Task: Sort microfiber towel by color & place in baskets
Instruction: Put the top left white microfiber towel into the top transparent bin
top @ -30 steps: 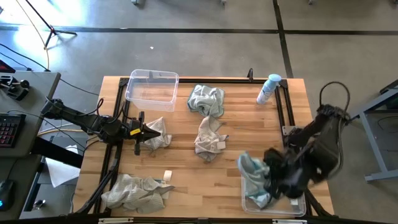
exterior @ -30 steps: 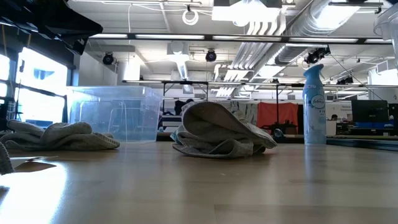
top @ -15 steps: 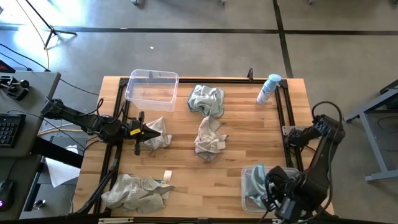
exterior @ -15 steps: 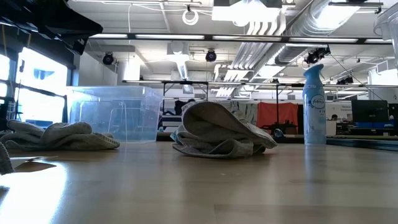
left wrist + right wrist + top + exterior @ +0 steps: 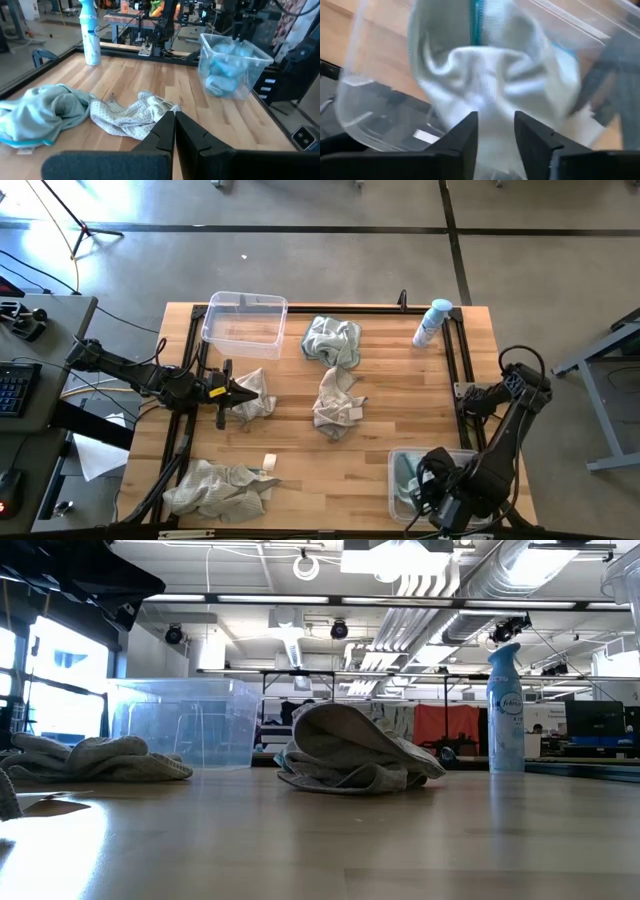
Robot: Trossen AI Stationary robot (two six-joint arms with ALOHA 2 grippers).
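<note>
Wooden counter (image 5: 400, 395) carries loose microfiber towels: a pale teal one (image 5: 331, 339) near the empty clear basket (image 5: 243, 323), a beige-grey one (image 5: 337, 402) at centre, another (image 5: 218, 487) at the near left edge. Right pincer (image 5: 496, 131), jaws parted, hangs over the second basket (image 5: 398, 498), which holds a crumpled teal towel (image 5: 495, 80). Left pincer (image 5: 174, 125) is clenched, empty, beside a beige-grey towel (image 5: 256, 393).

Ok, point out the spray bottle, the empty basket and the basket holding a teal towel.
spray bottle (image 5: 431, 323), high view, its body.
empty basket (image 5: 212, 321), high view, left rim.
basket with teal towel (image 5: 252, 54), left wrist view, top rim.
</note>
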